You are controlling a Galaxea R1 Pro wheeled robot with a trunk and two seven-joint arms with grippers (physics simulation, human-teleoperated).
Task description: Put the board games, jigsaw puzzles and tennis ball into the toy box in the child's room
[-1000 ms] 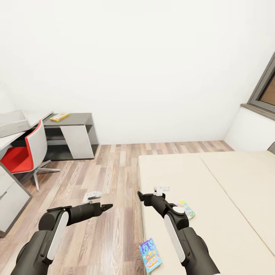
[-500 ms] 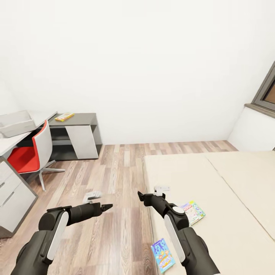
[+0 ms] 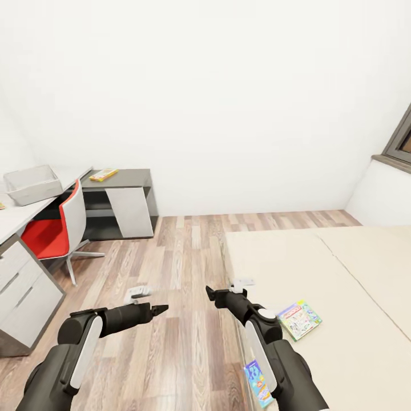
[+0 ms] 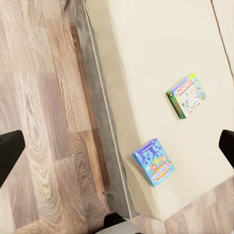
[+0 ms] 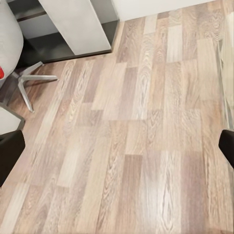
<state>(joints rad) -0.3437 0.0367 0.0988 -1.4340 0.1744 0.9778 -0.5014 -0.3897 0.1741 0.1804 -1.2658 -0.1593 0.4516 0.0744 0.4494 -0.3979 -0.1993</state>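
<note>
- While both arms are held out low ahead of the trunk, the left claw (image 3: 162, 309) hangs over bare plank floor (image 3: 182, 251) and the right claw (image 3: 210, 293) sits just off the near edge of the bed (image 3: 319, 268); in each wrist view the two fingertips stand at opposite borders, so both claws are spread and carry nothing.
- Two board games lie flat on the cream mattress: the pale, green-edged game box (image 3: 298, 319), beside the right forearm, and the blue cartoon game box (image 3: 258, 383), at the mattress edge and partly hidden by that arm. The left wrist view shows them near each other, not touching.
- Step in hand, as judged: moving left, toward the worktop, for a first pick. A flat box on a soft mattress gives little edge to grip; a low approach from the side, pinching across a short edge, looks safer than pressing down from above.
- The blue box's closeness to the edge makes a nudge onto the floor the main risk.
- Across the room, the grey toy box (image 3: 33, 184) stands on the pale worktop (image 3: 17, 214), behind a red chair (image 3: 54, 231); a yellow game box (image 3: 103, 174) rests on the dark cabinet top (image 3: 123, 178).
</note>
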